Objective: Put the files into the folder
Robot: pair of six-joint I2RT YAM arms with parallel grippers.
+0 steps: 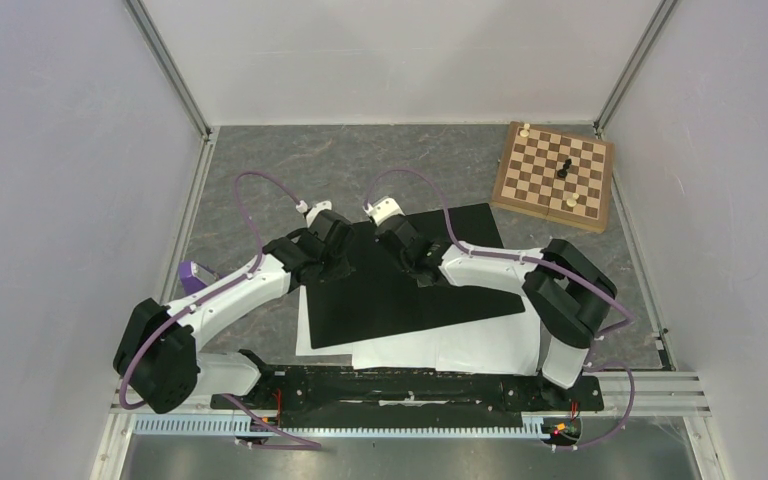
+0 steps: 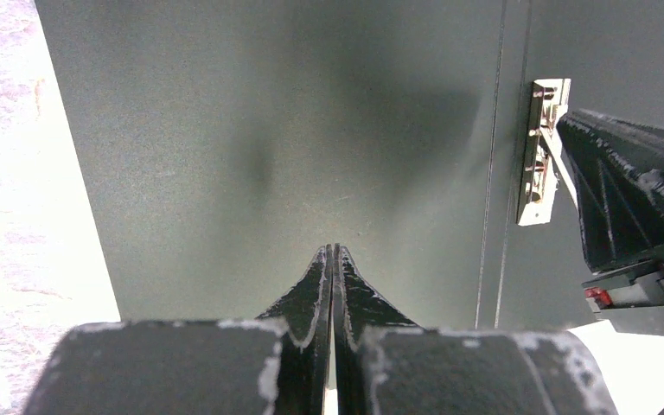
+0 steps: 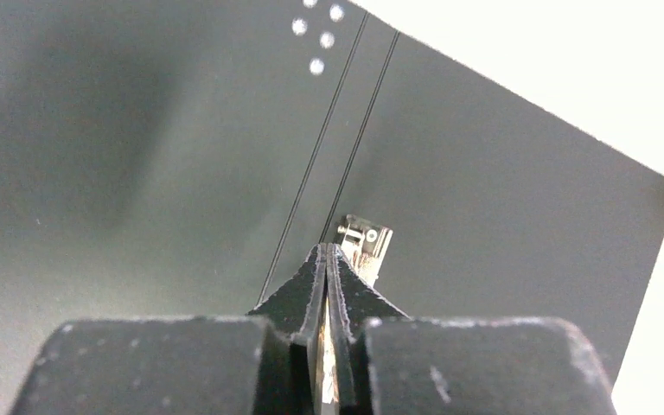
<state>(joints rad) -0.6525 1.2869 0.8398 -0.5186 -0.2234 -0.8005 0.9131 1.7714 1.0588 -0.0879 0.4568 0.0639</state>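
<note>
Folder [image 1: 390,300] lies open on the desk [image 1: 360,160], black inner faces up, spread over the white files [image 1: 460,350], whose edges stick out along its left and near sides. My left gripper [image 2: 332,252] hangs over the left inner face, fingers pressed together on nothing. My right gripper [image 3: 327,251] is closed too, tips by the spine crease, just beside the metal clip [image 3: 365,245]. A chessboard [image 1: 555,175] with a few pieces sits at the far right corner.

Open black folder [image 1: 380,300], atop white files [image 1: 480,345]
</note>
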